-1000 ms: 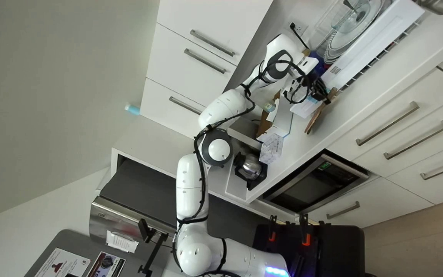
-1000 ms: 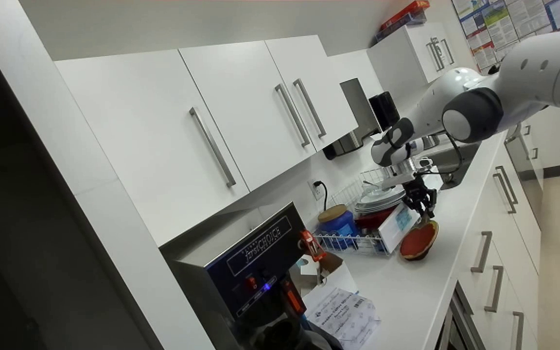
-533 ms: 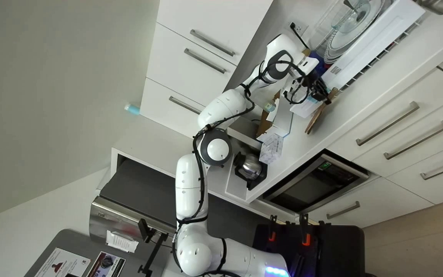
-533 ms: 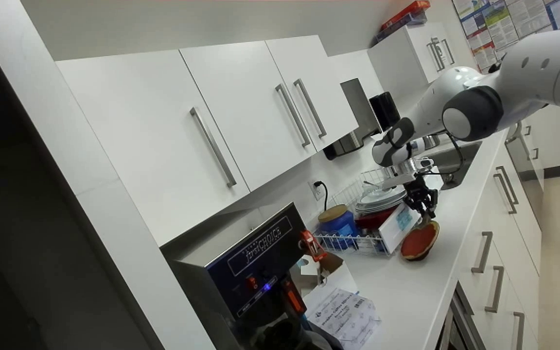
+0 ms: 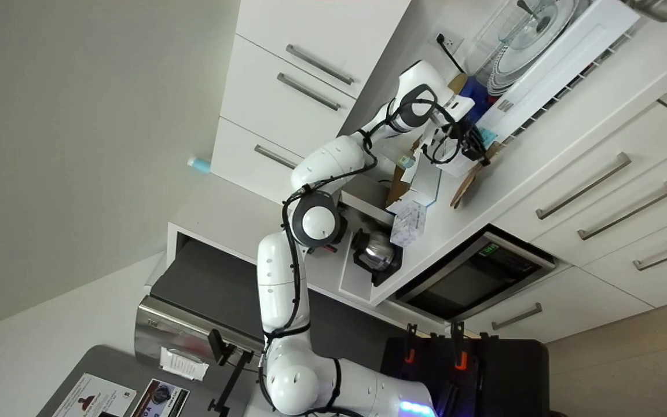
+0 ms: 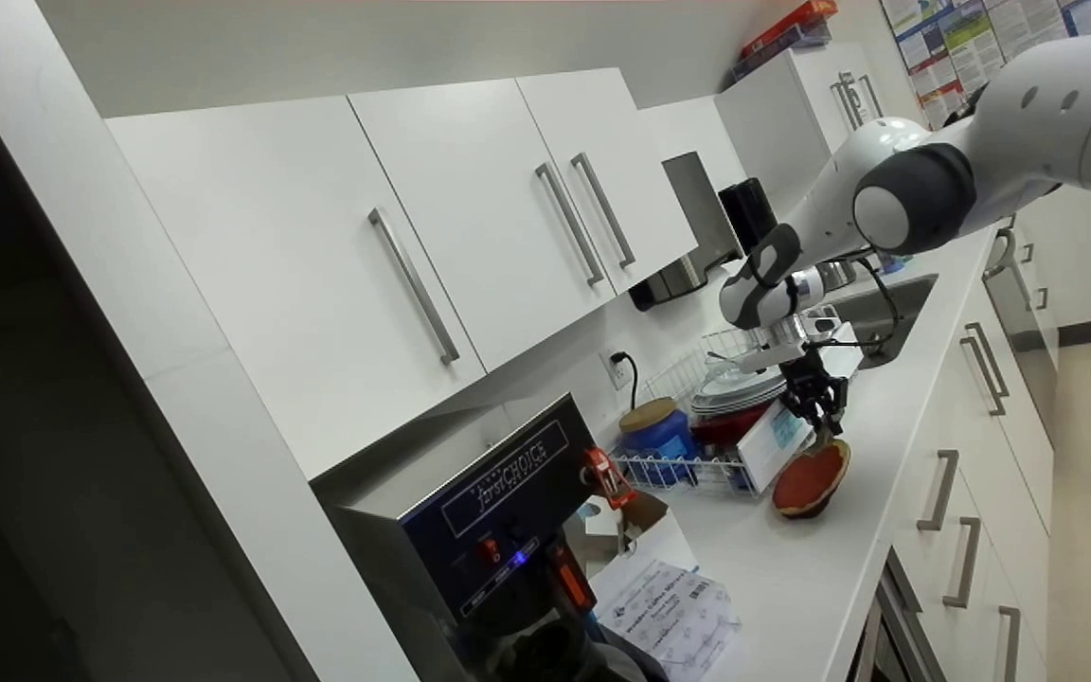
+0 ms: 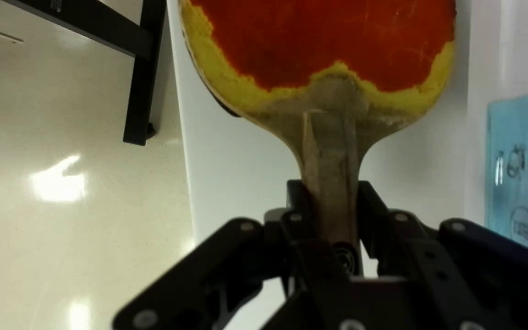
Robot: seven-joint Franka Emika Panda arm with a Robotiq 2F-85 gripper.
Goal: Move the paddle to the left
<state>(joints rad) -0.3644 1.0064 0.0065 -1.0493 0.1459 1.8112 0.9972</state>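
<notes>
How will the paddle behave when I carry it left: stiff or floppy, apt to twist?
The paddle is likely stiff: its flat face runs straight into a wooden-looking handle. It may twist or dip if bumped, since the gripper holds only the narrow handle and the broad face juts beyond.

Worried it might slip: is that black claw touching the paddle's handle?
Touching: the wrist view shows the gripper shut on the paddle's handle, gripping both sides.
</notes>
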